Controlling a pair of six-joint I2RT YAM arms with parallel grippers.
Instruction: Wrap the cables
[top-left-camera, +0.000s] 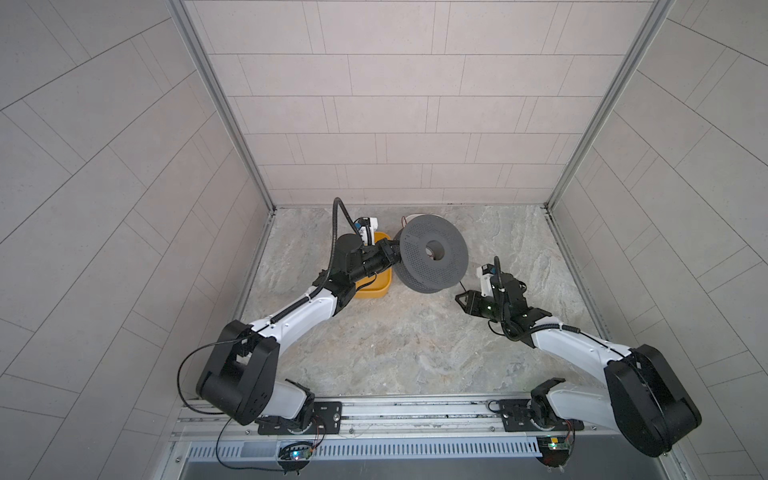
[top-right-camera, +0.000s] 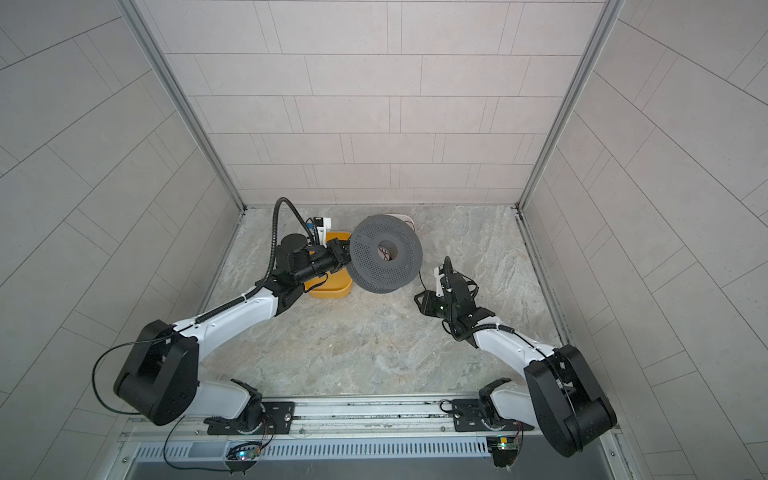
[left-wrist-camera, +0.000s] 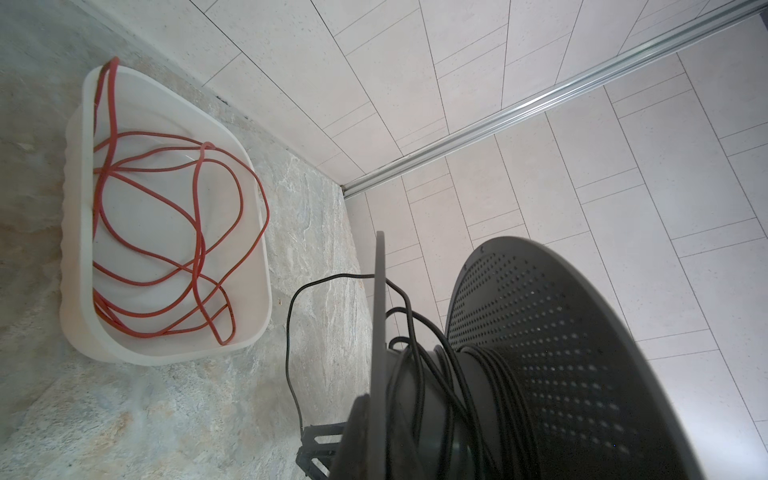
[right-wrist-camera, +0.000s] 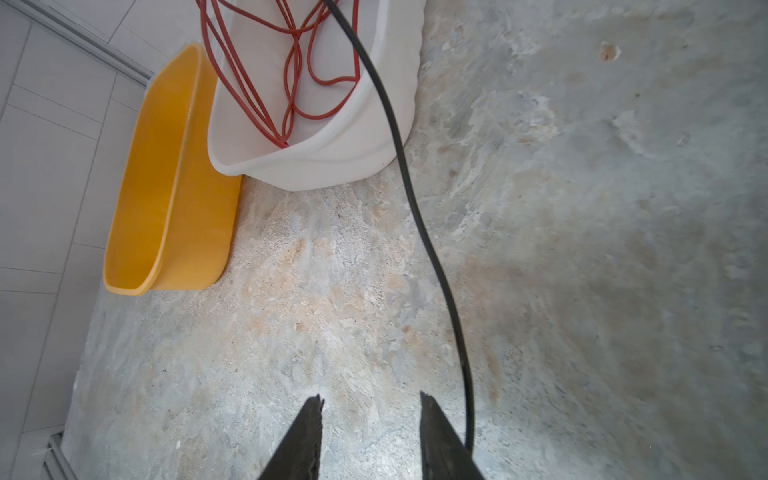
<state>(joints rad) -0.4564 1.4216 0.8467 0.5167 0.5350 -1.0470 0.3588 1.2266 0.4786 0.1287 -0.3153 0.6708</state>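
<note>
We clamp the left gripper (top-left-camera: 389, 252) on the rim of the spool (top-left-camera: 453, 266) to steady it, while the black cable (right-wrist-camera: 415, 210), part-wound on its hub, trails just outside the right gripper (right-wrist-camera: 370, 395), its jaws parted and empty.

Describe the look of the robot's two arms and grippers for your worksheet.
The left arm and right arm have white links joined by bulky, rounded black joint housings. A ribbed black hose runs along each. The left gripper and right gripper are black; the right one's fingers taper to points.
</note>
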